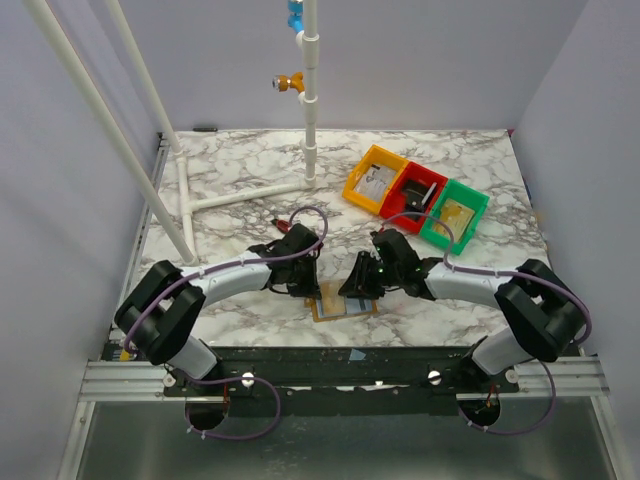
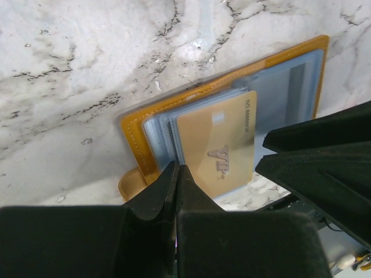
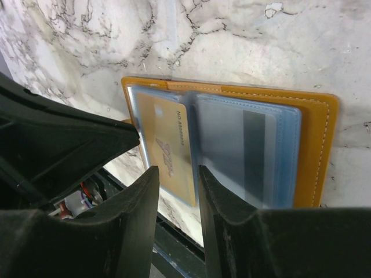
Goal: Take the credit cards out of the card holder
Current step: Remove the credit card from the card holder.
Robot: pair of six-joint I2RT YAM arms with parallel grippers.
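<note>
Extraction step w/ card holder lying open on surface near arm bases: left claw, pressed together, is seemingly pinning its edge, right claw, part-spread, is straddling gold credit card w/o visibly pinching, so next it's needing closing + pulling clear.

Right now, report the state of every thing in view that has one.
Card holder: open, lying flat.
Gold card: on the holder, not yet taken out.
Grey card: inside a clear sleeve.
Left claw: shut, tip at the holder's edge.
Right claw: open, over the gold card's near edge.
Orange bin, red bin, green bin: upright, each holding something.
</note>
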